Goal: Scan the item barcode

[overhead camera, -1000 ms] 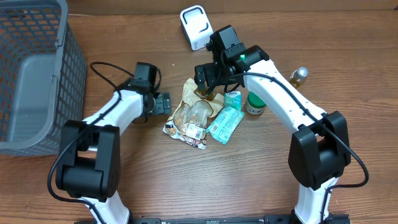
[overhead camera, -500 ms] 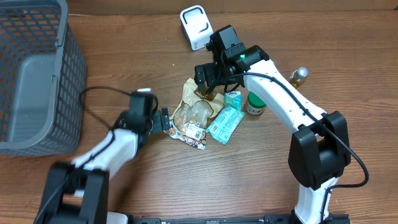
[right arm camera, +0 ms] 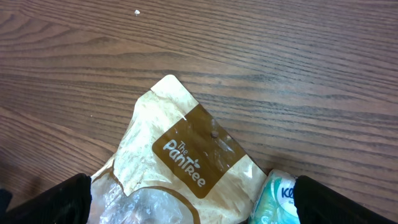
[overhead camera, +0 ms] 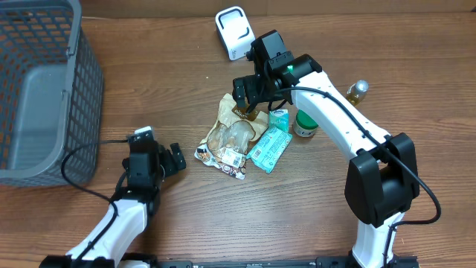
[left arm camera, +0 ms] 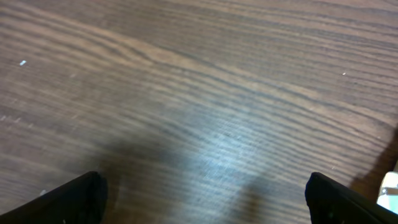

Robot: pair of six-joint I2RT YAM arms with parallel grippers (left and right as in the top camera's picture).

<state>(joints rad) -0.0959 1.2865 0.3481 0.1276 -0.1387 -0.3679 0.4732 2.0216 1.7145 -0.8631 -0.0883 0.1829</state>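
The item, a tan and clear snack bag (overhead camera: pixel 230 138) printed "The PanTree", lies mid-table with a white label (overhead camera: pixel 236 156) near its front end. My right gripper (overhead camera: pixel 251 98) hovers open over the bag's far end. In the right wrist view the bag (right arm camera: pixel 180 158) fills the space between the two dark fingertips (right arm camera: pixel 46 202). A white barcode scanner (overhead camera: pixel 234 31) stands at the back of the table. My left gripper (overhead camera: pixel 176 158) is open over bare wood, a short way left of the bag. Only tabletop shows between the jaws of this left gripper (left arm camera: pixel 208 205).
A grey mesh basket (overhead camera: pixel 44 45) fills the left side. Two teal tissue packs (overhead camera: pixel 269 147) (overhead camera: pixel 280 117) lie against the bag's right side. A green-lidded jar (overhead camera: pixel 304 123) and a small bottle (overhead camera: pixel 358 90) stand further right. One tissue pack (right arm camera: pixel 280 199) sits by my right finger.
My left arm has pulled back from the bag's left edge toward the front left, still open. The right arm and the bag have not moved.
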